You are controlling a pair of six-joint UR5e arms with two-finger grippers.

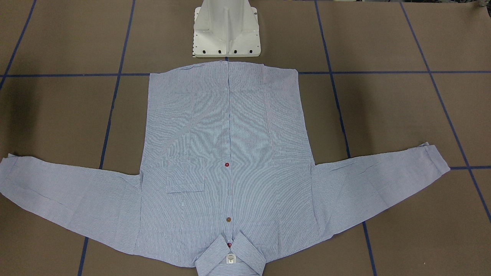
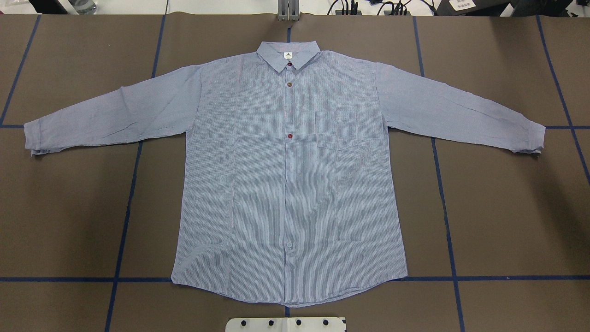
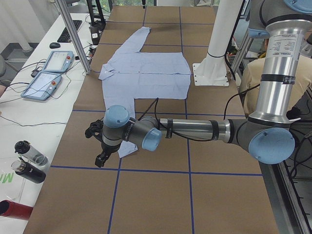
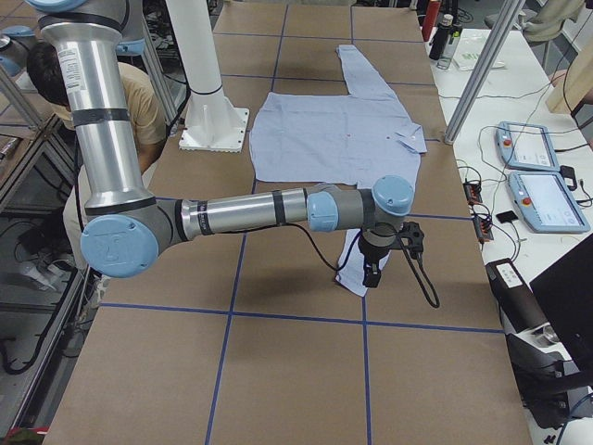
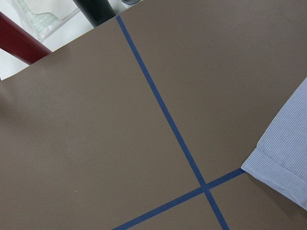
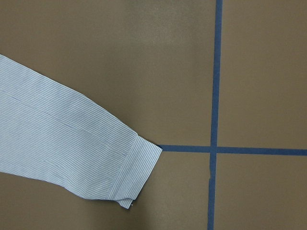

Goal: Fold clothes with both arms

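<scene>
The light blue striped shirt (image 2: pixel 286 184) lies flat and face up on the brown table, buttoned, both sleeves spread out; its collar points away from the robot (image 1: pixel 230 153). Neither arm shows in the overhead or front views. In the exterior left view my left gripper (image 3: pixel 99 146) hangs over bare table beside the near sleeve's cuff (image 3: pixel 125 149); that cuff shows in the left wrist view (image 5: pixel 283 163). In the exterior right view my right gripper (image 4: pixel 374 267) hangs over the other cuff (image 4: pixel 355 276), which the right wrist view shows too (image 6: pixel 134 167). Both grippers are open.
The white pedestal base (image 1: pixel 226 34) stands at the shirt's hem. Blue tape lines (image 2: pixel 442 184) grid the table. Teach pendants (image 3: pixel 48 73) and bottles (image 3: pixel 27 161) lie on the side bench past the collar. A person (image 4: pixel 56 93) sits behind the robot.
</scene>
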